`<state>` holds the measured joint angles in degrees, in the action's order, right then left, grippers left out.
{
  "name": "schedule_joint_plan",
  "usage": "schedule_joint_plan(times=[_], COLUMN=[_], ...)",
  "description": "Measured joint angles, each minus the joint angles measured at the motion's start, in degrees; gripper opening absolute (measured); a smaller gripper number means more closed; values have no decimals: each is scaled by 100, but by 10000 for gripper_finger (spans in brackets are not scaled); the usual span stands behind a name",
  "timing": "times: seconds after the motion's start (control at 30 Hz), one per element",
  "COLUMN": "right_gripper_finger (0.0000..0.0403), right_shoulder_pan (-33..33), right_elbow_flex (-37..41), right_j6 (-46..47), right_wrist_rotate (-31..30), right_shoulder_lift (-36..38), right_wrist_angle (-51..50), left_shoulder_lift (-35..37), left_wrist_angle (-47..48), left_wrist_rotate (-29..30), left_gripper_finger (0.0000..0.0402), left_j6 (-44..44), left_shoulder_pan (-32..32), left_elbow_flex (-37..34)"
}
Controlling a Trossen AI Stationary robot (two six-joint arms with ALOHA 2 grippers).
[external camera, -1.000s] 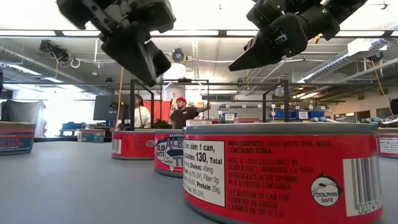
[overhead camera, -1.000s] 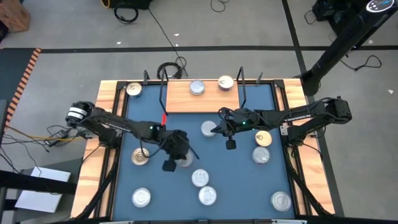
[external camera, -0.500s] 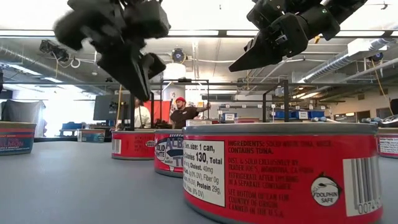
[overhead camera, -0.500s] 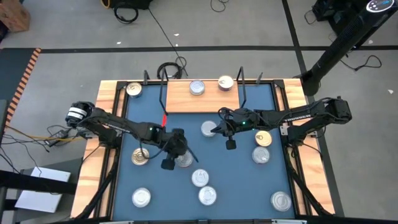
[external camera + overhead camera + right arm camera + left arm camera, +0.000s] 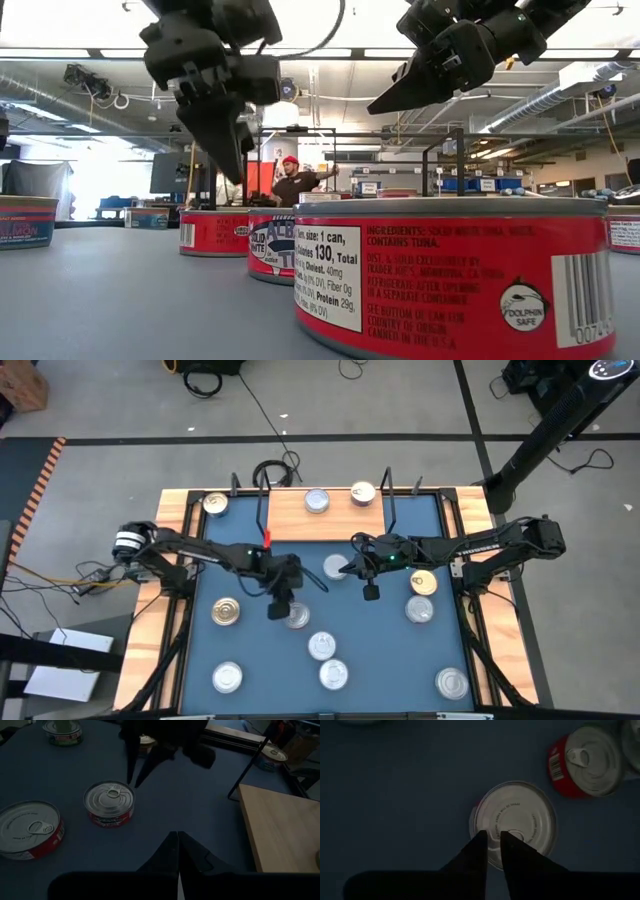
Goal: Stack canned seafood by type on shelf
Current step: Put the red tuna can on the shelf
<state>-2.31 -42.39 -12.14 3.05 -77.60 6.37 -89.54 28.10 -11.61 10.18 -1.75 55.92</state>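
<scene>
The blue table (image 5: 250,650) (wood-rimmed) carries scattered tins (image 5: 322,646) and, along its far edge, the wooden shelf (image 5: 290,520), on which two tins (image 5: 317,500) stand side by side.

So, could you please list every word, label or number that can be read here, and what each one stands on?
"INGREDIENTS: SOLID WHITE TUNA, WATER", "CONTAINS TUNA.": nearest red can.
"Serv. size: 1 can", "130", "Protein 29g": its white panel.
"DOLPHIN SAFE": its round badge.
"SOLID WHITE", "ALB": second red can.
Embossed ring on the silver lid: too small to read.
Other cans' labels: blurred.
</scene>
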Motion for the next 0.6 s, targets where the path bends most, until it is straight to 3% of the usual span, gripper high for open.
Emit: schedule_joint_plan(times=[0.3,0.6], right_gripper_finger=[10,10], right_shoulder_pan=[0,0], right_elbow_flex=[2,2], right_j6=[0,0], right_wrist_rotate=[0,0], right_shoulder_lift=[0,0], right_wrist_angle=[-9,-17], left_shoulder_lift=[-330,-402], left_wrist_angle=[-161,-135], left_wrist_rotate=[242,248], left_gripper_finger=[64,48], left_j6=[63,102], left_shoulder_pan=[29,65], left_elbow_flex=[0,0])
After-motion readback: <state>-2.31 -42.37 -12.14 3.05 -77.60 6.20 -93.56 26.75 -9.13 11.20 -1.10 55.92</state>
